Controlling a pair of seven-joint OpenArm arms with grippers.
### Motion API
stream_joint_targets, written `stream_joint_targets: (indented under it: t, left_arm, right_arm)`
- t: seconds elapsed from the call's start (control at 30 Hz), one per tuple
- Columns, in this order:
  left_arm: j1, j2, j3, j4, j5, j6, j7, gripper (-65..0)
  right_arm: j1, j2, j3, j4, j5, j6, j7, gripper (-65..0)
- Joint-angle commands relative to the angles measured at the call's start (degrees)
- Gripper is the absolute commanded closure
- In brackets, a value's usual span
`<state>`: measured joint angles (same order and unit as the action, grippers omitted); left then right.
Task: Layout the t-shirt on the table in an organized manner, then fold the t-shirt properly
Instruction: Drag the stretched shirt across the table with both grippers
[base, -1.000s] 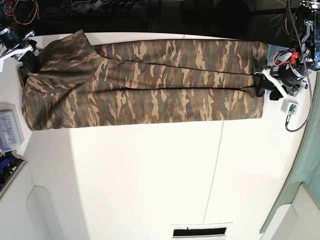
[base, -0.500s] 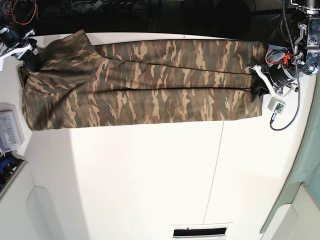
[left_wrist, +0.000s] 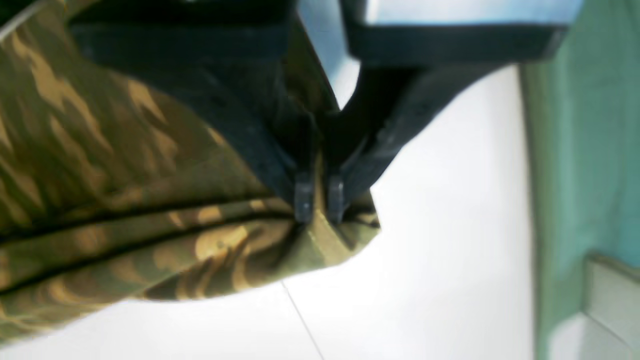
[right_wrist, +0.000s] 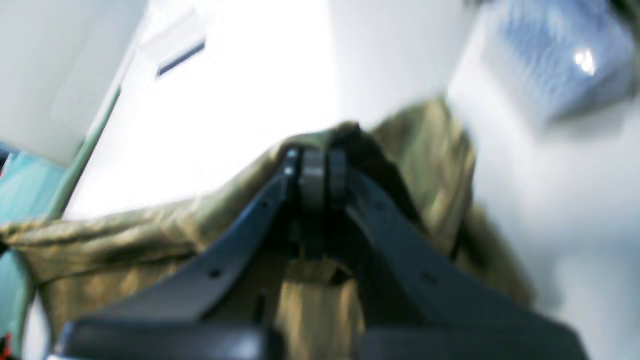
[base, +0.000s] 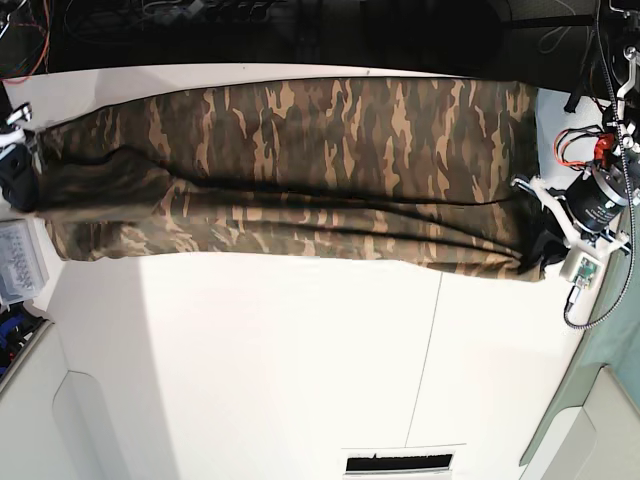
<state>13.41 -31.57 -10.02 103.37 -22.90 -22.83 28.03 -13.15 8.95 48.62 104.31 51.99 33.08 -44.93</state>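
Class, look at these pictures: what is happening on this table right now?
A two-armed robot is handling a camouflage t-shirt on the white table. The left claw is shut on a corner of the cloth at one end, and the right claw is shut on the other end. The shirt hangs stretched between them as a long band, not yet folded.

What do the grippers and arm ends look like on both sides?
Left gripper: black angular fingers with small grey tips, on a white bracket with red and black wires. Right gripper: matching black fingers with grey pads, its white bracket barely in base view.
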Motion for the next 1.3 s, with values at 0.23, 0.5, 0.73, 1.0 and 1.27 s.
stream_joint_targets:
  t: [0.23, 0.5, 0.73, 1.0, 1.27]
  left_arm:
    - [-17.3, -0.8, -0.2, -16.9, -0.1, 1.6, -6.0, -3.1]
    - [-27.5, -0.8, 8.6, -35.3, -1.4, -3.4, -4.6, -34.5]
    - [-25.2, -0.9, 9.7, -36.2, -1.5, -3.4, 1.9, -34.4]
    - [-17.4, -0.8, 9.7, -35.3, -1.5, -3.6, 1.5, -34.4]
    - [-13.0, -0.9, 1.2, -31.8, -1.5, -3.6, 2.0, -34.4]
  right_arm:
    - [23.7, 7.1, -10.2, -5.0, -19.0, -0.3, 10.4, 0.0]
    - [31.3, 9.0, -24.3, -22.2, -26.5, -5.0, 10.2, -43.0]
    - [25.2, 8.7, -18.6, -21.8, -23.6, -5.6, 6.7, -43.0]
    - [11.9, 8.7, -9.4, -21.8, -19.5, -4.3, 5.8, -43.0]
    - [3.1, 8.7, -7.5, -21.9, -19.5, -4.3, 9.1, -43.0]
